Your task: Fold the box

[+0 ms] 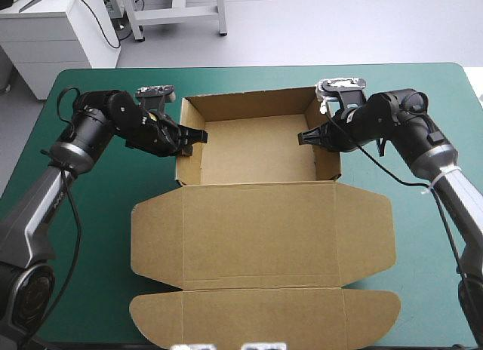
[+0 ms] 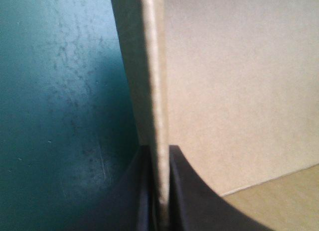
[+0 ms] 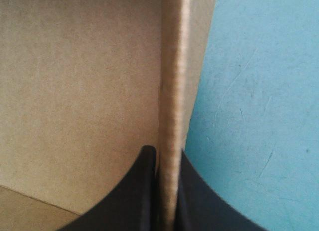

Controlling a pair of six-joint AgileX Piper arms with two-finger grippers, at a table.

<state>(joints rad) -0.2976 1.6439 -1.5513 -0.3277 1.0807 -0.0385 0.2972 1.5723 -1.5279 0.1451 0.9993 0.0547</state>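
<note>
The brown box (image 1: 256,158) is held up as an open tray over the far half of the table, its walls raised and its lid (image 1: 260,237) lying flat toward the near edge. My left gripper (image 1: 193,136) is shut on the tray's left wall; in the left wrist view that wall's edge (image 2: 158,116) runs straight up between the black fingers (image 2: 187,201). My right gripper (image 1: 311,136) is shut on the right wall, whose rounded edge (image 3: 172,116) sits between its fingers (image 3: 142,196) in the right wrist view.
The teal-green cover (image 1: 83,237) shows on both sides of the box and along the far edge. The lid's end flap (image 1: 264,316) reaches almost to the near edge of the table.
</note>
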